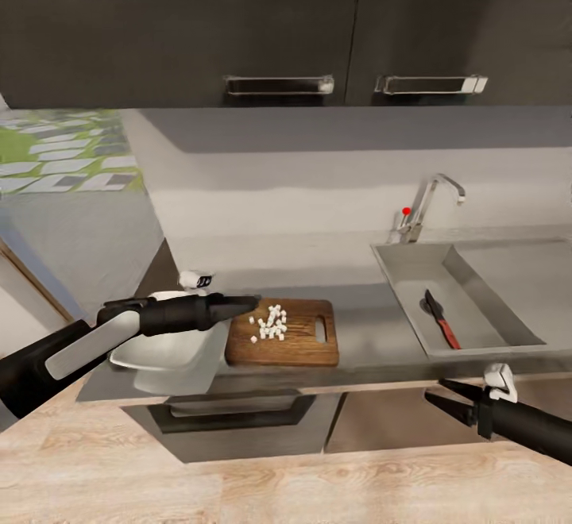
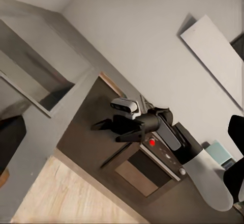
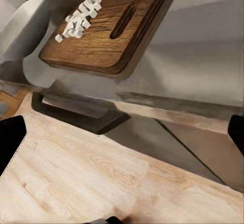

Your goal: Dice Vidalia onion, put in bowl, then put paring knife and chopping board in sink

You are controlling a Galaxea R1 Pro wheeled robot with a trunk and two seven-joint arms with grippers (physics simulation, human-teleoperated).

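Pale plank floor nearest the robot, then dark cabinet fronts, then the bench (image 1: pixel 373 341) with everything on it. Right tool (image 1: pixel 445 397) hangs below the bench edge over the floor, fingers spread, holding nothing; the left wrist view shows it (image 2: pixel 113 130) the same way, splayed and empty. Left tool (image 1: pixel 248 302) reaches out level over the bowl (image 1: pixel 171 349), tip just at the far-left corner of the chopping board (image 1: pixel 298 337); it looks closed to a point and empty, but the angle is poor, so I can't tell for certain. Bowl sits touching the board's left edge, or just beside it. Diced onion (image 1: pixel 270 323) is a loose pile on the left half of the board, slot handle at the right end; the right wrist view confirms the cubes (image 3: pixel 79 18) sit toward the end away from the slot. Farther right, the paring knife (image 1: pixel 441 319) already lies in the sink (image 1: pixel 401 282), red handle toward the robot. Tap (image 1: pixel 429 202) behind. So the step in hand reads as moving dice into the bowl. My take: sweep with the side of the left tool across the board toward the bowl, low and slow, cubes scatter easily. Keep the stroke short so nothing drops in the gap between board and bowl rim. Alternative: right tool takes the slot end and tips the board over the bowl. Either way, bowl must not get shoved.
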